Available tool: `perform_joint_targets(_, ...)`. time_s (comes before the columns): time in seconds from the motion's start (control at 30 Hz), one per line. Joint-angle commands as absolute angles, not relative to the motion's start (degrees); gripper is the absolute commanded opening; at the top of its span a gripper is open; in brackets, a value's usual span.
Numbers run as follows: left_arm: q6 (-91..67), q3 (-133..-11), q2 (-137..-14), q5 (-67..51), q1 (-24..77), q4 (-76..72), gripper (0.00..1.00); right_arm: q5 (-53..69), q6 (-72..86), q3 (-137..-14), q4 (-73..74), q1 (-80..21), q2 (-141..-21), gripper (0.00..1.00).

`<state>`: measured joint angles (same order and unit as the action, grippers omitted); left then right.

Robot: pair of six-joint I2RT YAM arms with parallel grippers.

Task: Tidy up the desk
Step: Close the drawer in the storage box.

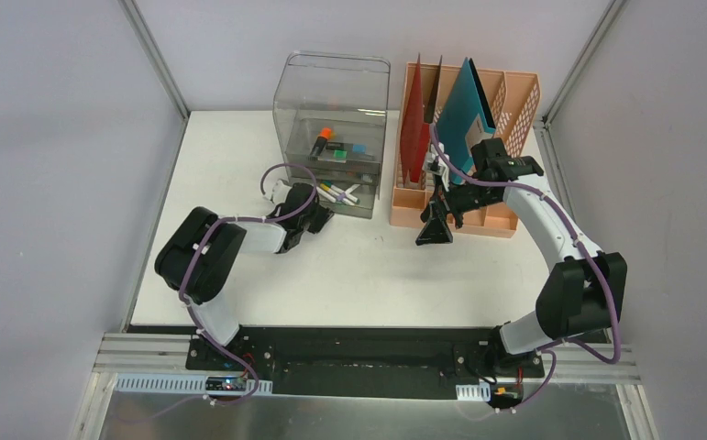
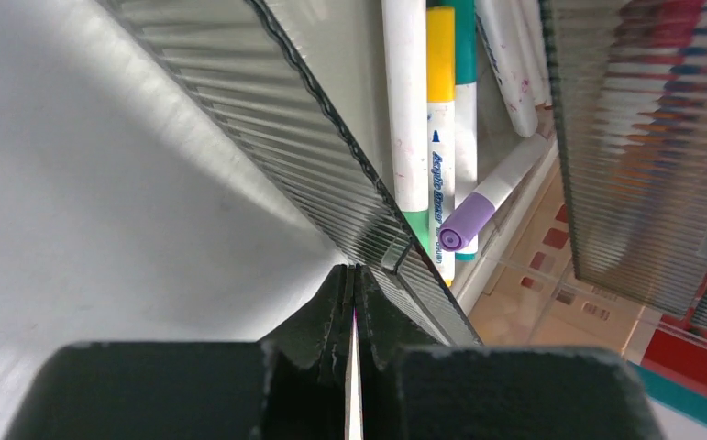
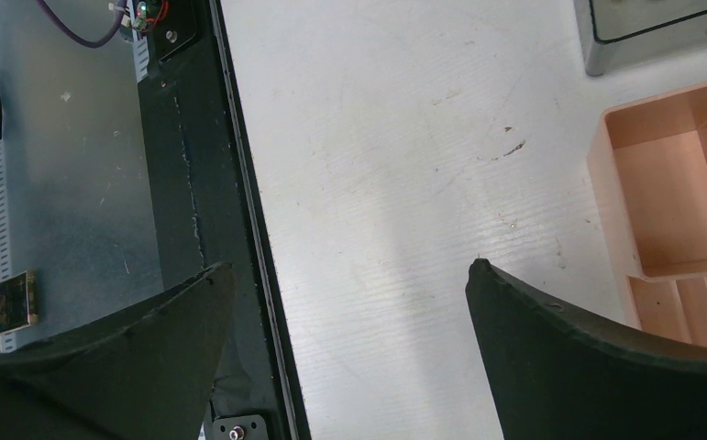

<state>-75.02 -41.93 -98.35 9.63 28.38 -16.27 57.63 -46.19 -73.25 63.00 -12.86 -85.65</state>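
your left gripper point(image 2: 353, 275), clenched empty, noses the open drawer point(image 2: 267, 119) wall just up-frame; right gripper point(image 3: 349, 266), spread wide, hangs farther off.

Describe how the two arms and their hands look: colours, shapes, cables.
The left arm and right arm each have white links with bulky black joint housings and a purple cable looping along them. The left hand and right hand are matt black, with broad fingers tapering to points.
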Motion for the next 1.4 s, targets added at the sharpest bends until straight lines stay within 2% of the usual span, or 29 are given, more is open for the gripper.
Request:
perform_joint_targets(0.0, -76.0, -42.6, -100.2, 13.6, 27.8, -27.2, 0.05, 58.0, -47.7, -73.3, 61.9, -13.1, -83.2, 1.0)
perform_joint_targets(0.17, -74.7, -42.8, -102.5, 13.7, 27.8, -32.9, 0.21, 58.0, -48.0, -73.3, 62.1, -13.0, -83.2, 1.0)
perform_joint_targets(0.33, -74.0, -44.5, -105.1, 12.8, 27.6, -35.1, 0.32, 57.9, -48.2, -73.3, 62.3, -13.0, -83.3, 1.0)
perform_joint_targets(1.0, -69.3, -48.4, -111.3, 9.3, 25.2, -42.1, 0.46, 57.3, -48.5, -73.4, 62.4, -12.7, -83.1, 1.0)
perform_joint_targets(1.13, -66.5, -45.1, -109.9, 7.4, 24.9, -47.3, 0.46, 56.8, -48.5, -73.5, 62.4, -12.3, -82.7, 1.0)
perform_joint_targets(1.37, -54.7, -33.9, -103.0, 1.3, 24.6, -61.4, 0.54, 56.5, -50.2, -74.0, 63.9, -10.7, -81.3, 1.0)
